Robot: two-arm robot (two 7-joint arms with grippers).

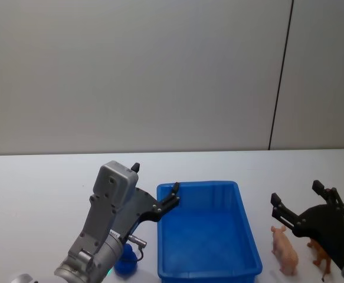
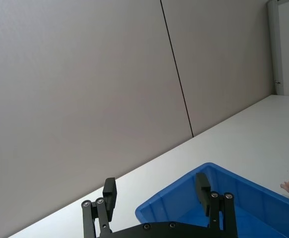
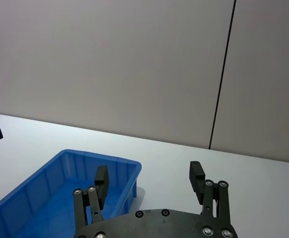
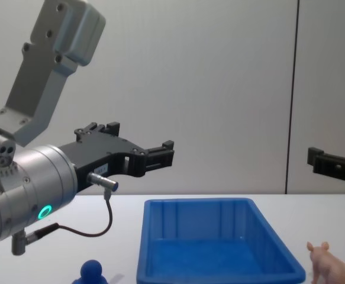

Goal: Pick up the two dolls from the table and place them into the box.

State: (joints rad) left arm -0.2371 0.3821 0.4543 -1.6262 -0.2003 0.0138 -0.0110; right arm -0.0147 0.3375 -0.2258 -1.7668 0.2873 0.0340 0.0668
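The blue box [image 1: 198, 184] stands on the white table [image 1: 36, 183], and nothing shows inside it. A pale pink pig doll [image 1: 285, 250] stands just right of the box, with a brown four-legged doll [image 1: 321, 254] beside it. Left of the box sits a dark blue round-headed figure [image 1: 124, 262], partly behind my left arm. My left gripper [image 1: 155, 180] hovers open and empty over the box's far left corner. Above the pig, my right gripper [image 1: 296, 193] is held open, also empty. The chest view shows the pig [image 4: 329, 266], the blue figure [image 4: 92, 272] and both grippers well above the table.
A plain grey wall with a dark vertical seam [image 1: 281, 76] backs the table. The tabletop stretches wide to the left and behind the box [image 4: 199, 203]. A thin cable [image 4: 95, 228] hangs under my left wrist.
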